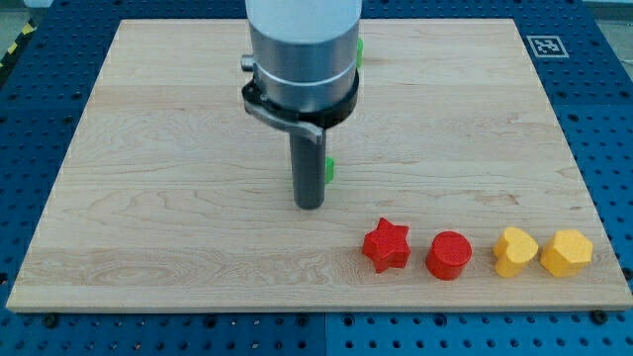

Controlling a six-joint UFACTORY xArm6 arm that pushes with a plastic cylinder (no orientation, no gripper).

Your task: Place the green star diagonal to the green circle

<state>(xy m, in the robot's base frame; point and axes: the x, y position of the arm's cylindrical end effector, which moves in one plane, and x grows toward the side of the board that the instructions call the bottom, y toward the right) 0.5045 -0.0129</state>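
My tip (310,205) rests on the wooden board (148,178) near the middle. A green block (329,168) peeks out just right of the rod, mostly hidden behind it; its shape cannot be made out. Another green block (359,46) shows as a sliver at the right edge of the arm's grey body near the view's top; its shape is hidden too. I cannot tell which is the star and which the circle.
A row of blocks lies near the board's bottom right: a red star (386,244), a red circle (449,254), a yellow heart (515,250) and a yellow hexagon (566,251). A fiducial tag (546,44) sits at the top right corner.
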